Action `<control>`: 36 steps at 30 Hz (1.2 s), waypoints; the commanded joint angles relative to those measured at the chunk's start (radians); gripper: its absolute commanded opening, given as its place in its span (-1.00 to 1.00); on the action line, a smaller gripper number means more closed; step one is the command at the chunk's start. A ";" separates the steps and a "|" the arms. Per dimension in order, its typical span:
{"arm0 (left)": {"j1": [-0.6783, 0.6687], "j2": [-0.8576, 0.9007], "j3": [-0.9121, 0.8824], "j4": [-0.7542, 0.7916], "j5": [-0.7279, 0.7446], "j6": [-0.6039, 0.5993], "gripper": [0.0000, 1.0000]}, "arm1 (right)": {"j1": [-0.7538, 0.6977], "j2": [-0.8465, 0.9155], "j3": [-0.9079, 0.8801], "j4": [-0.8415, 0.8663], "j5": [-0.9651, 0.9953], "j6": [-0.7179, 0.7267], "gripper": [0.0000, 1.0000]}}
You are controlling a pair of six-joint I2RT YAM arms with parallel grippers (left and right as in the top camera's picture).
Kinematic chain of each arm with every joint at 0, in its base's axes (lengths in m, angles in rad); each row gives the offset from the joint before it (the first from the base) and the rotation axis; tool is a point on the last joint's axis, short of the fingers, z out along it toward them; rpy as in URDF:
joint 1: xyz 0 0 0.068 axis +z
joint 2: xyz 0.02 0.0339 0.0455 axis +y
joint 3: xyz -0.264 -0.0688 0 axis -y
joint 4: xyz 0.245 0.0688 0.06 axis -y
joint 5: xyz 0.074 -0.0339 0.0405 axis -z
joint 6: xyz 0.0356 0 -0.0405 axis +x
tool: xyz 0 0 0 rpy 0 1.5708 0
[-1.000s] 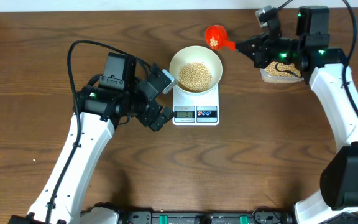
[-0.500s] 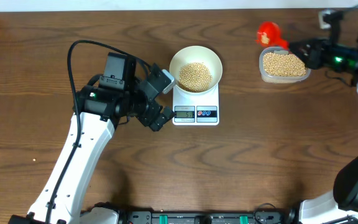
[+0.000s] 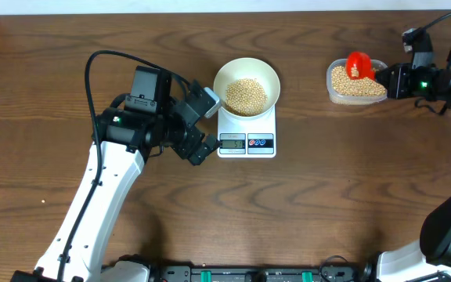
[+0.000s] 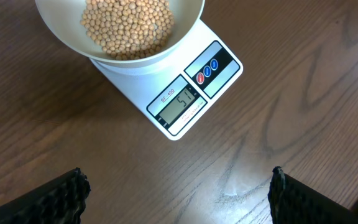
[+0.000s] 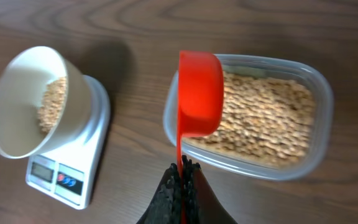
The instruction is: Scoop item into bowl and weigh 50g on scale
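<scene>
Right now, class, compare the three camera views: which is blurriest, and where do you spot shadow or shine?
Right wrist view: softest, the bowl and beans smeared, a dim shadow beside the bowl. Left wrist view: crisp, the scale display readable, a pale sheen on the table. Overhead view: sharp, evenly lit.
</scene>
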 commanded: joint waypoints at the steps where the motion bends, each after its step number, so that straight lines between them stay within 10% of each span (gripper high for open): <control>1: -0.002 -0.009 0.019 -0.003 -0.002 -0.009 0.89 | 0.004 -0.027 0.006 -0.013 0.124 -0.024 -0.97; 22: -0.002 -0.009 0.019 -0.003 -0.002 -0.009 0.89 | 0.283 -0.034 0.006 -0.010 0.771 -0.102 -0.98; 36: -0.002 -0.009 0.020 -0.003 -0.002 -0.008 0.89 | 0.288 -0.114 0.029 0.048 0.406 -0.066 -0.98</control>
